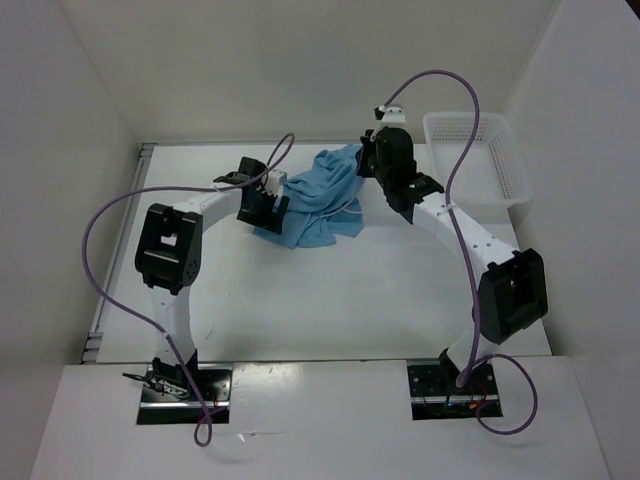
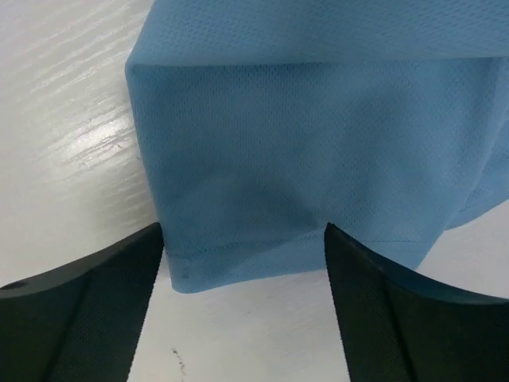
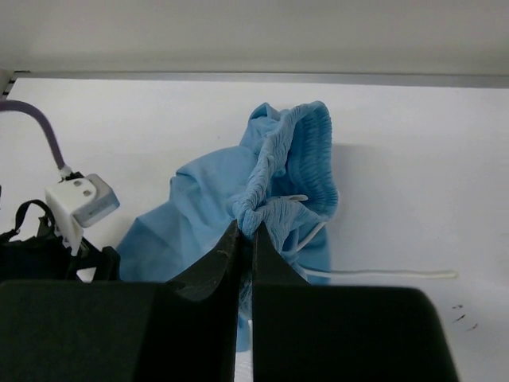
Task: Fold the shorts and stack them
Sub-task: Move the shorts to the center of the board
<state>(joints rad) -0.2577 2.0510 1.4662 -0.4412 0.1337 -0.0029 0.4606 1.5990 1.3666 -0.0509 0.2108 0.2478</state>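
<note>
Shorts (image 3: 208, 199) waistband in right end effector's (image 3: 247, 232) pinch

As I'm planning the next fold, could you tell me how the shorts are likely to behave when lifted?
Probably floppy: the shorts sag in folds below the waistband pinched in the right gripper. Likely light, since one thin pinch holds that end up. The loose drawstring may trail and snag.

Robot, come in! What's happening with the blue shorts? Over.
Right gripper shut on shorts waistband. Left gripper open over a hem. Mesh basket stands clear, far right.
</note>
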